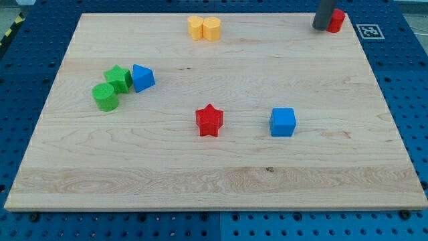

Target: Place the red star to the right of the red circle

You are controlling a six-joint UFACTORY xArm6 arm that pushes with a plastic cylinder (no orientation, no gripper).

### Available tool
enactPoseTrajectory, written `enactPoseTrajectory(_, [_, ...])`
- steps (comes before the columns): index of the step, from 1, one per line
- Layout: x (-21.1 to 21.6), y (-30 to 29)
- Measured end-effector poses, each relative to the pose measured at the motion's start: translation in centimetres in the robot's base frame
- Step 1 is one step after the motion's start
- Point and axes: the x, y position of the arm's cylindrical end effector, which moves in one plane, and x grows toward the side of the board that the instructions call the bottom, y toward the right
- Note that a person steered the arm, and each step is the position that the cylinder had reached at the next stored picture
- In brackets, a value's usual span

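Red star (209, 120) sits near the middle of the worktop (221, 181), upright on its flat face, well apart from the red circle (336, 20) at the upper right of the frame. My tip (323, 28) rests at the circle's left side, touching or just beside it; the rod hides part of that block, so its shape is only partly visible. No gripper is fitted, so there is nothing to open or close. Judgement: the step in hand is getting to the star. Little board remains to the right of the circle, so the push should come from the star's lower-left side and run diagonally up-right, passing above the blue cube (283, 122). Short strokes, re-centred behind the star, should limit spin off its points. The circle must not be nudged off the edge. Worktop is pale wood, smooth, grain running left-right, set on a blue perforated base (30, 80). Yellow blocks (204, 28) at top centre, green blocks (112, 87) and a blue block (142, 77) at left, all clear of the route.
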Motion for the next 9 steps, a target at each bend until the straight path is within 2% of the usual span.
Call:
enactPoseTrajectory(1, [5.3, -1.2])
enactPoseTrajectory(2, [11.9, -7.0])
enactPoseTrajectory(4, [17.7, -26.2])
enactPoseTrajectory(5, [22.4, -31.4])
enactPoseTrajectory(6, [27.5, -32.0])
enactPoseTrajectory(7, [28.8, -26.6])
enactPoseTrajectory(8, [24.9, -21.7])
enactPoseTrajectory(9, [19.3, -19.5])
